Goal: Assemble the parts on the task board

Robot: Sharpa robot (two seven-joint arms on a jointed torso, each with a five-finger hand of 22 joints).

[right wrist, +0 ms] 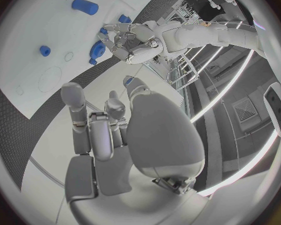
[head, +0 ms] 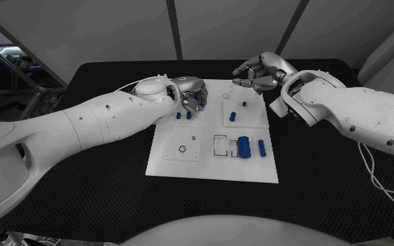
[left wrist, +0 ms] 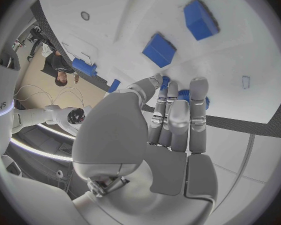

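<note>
Our left hand [head: 191, 95] sits low over the far left corner of the task board [head: 164, 166], palm down. In the left wrist view its fingers [left wrist: 178, 117] lie side by side and reach down to a blue ribbed part [left wrist: 205, 101] at their tips; we cannot tell whether they actually grip it or only touch it. Just beside that hand on the board stand two small blue blocks [head: 184, 115], which the left wrist view shows as square pieces [left wrist: 159, 50] set in the white plate.

Our right hand [head: 261, 75] hovers at the far edge of the board, toward its right side, with the fingers curled inward. In the right wrist view the fingers [right wrist: 90, 127] stand apart from the thumb [right wrist: 137, 87] and we see nothing between them.

Below the right hand, on the board's far right panel, a small blue peg [head: 243, 105] stands upright, and near it a short blue cylinder [head: 233, 116]. Closer to us, in the near right area, a larger blue cylinder [head: 243, 146] lies next to a clear rectangular slot [head: 220, 146], and a slimmer blue pin [head: 262, 147] lies just to its right. The near left panel carries a circular outline [head: 182, 148]. The board rests on the black table [head: 328, 172].
</note>
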